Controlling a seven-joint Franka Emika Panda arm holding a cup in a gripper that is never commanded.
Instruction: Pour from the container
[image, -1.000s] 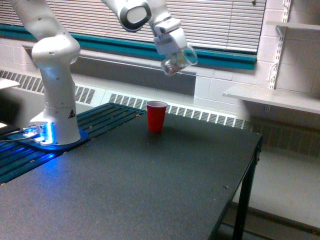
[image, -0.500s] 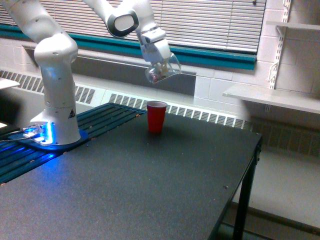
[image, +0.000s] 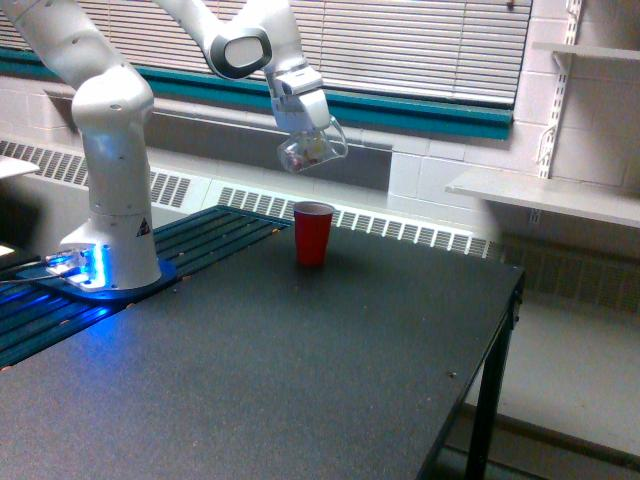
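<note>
Shifted toward the frame's left since the earlier frames: tool (image: 303, 128), clenched on the tilted clear cup (image: 310, 150), upper centre. Hanging above and slightly left of the red cup (image: 313, 232) on the tabletop (image: 300, 370); mouth direction unclear.

Red cup (image: 313, 232) on black table (image: 300, 380)
</note>
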